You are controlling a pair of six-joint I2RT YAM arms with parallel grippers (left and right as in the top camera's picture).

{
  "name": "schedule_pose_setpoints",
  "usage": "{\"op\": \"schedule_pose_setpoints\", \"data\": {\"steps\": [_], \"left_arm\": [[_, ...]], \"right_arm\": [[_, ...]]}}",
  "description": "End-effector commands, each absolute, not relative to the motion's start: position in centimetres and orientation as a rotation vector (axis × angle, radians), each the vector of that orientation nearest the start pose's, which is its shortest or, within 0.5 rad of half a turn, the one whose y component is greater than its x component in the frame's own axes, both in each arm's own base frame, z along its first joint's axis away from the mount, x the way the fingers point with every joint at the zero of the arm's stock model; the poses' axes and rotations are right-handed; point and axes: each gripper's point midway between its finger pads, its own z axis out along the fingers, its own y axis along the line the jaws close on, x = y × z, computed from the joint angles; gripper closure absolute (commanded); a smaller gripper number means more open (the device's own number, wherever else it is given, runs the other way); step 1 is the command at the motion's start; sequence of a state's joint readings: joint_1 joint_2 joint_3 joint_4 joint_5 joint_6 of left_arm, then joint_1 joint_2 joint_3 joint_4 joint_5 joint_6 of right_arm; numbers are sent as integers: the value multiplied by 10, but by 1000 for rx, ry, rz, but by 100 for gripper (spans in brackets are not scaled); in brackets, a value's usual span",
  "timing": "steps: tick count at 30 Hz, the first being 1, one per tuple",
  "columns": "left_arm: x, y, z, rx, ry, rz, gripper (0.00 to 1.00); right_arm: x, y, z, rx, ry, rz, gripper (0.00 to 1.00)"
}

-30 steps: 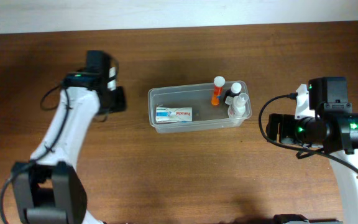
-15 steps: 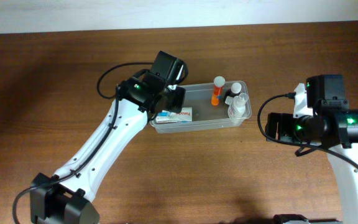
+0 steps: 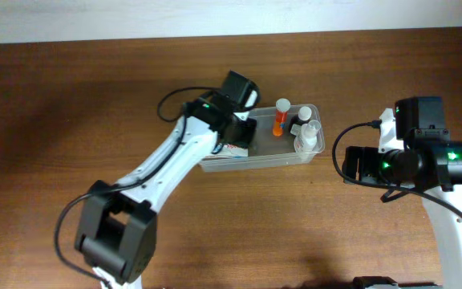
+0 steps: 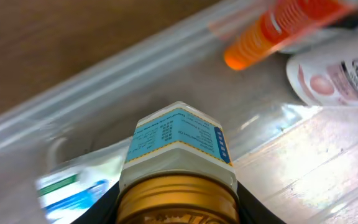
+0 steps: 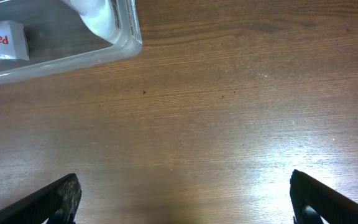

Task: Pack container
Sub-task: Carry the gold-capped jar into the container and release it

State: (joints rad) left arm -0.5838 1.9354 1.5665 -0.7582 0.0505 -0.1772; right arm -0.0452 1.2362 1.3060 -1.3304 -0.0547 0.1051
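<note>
The container (image 3: 263, 163), a clear shallow tub, sits at the table's middle. In it stand an orange bottle, a white bottle and a dark, white-capped bottle, and a blue-and-white box (image 3: 233, 150) lies at its left end. My left gripper (image 3: 242, 132) hovers over the tub's left half, shut on a small gold-capped bottle (image 4: 178, 146) with a blue-and-white label. Below it in the left wrist view are the tub wall (image 4: 104, 74), the orange bottle (image 4: 278, 31), a white bottle (image 4: 337, 78) and the box (image 4: 73, 190). My right gripper (image 3: 355, 167) is open and empty, right of the tub.
The right wrist view shows the tub's corner (image 5: 126, 43) with the box (image 5: 2, 42) and a white bottle (image 5: 98, 15) inside, and bare brown wood under the open gripper (image 5: 185, 199). A pale wall edge runs along the table's far side.
My left arm has swung from the table's left side rightward to above the tub's left half, carrying the gold-capped bottle. The right arm has not moved.
</note>
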Motion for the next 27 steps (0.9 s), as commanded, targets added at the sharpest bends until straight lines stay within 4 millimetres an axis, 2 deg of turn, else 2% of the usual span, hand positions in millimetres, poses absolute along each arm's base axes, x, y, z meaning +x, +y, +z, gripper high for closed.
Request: {"op": "schedule_pose_setpoints", "data": {"steps": [1, 7, 14, 18, 20, 21, 25, 27], "left_arm": [[391, -287, 104, 653, 2646, -331, 92], [395, -289, 73, 678, 2696, -306, 92], [406, -292, 71, 697, 2648, -282, 89], [409, -294, 73, 694, 2636, -288, 78], [408, -294, 72, 693, 2637, -288, 57], [408, -294, 72, 694, 2638, -288, 53], [408, -294, 72, 694, 2641, -287, 51], [408, -294, 72, 694, 2641, -287, 46]], "right_arm": [[249, -2, 205, 215, 2826, 108, 1], [249, -2, 205, 215, 2826, 108, 1], [249, -2, 205, 215, 2827, 108, 1], [248, -2, 205, 215, 2828, 108, 1], [248, -2, 205, 216, 2829, 108, 1], [248, -2, 205, 215, 2830, 107, 1], [248, -2, 205, 216, 2831, 108, 1], [248, -2, 205, 215, 2831, 108, 1]]}}
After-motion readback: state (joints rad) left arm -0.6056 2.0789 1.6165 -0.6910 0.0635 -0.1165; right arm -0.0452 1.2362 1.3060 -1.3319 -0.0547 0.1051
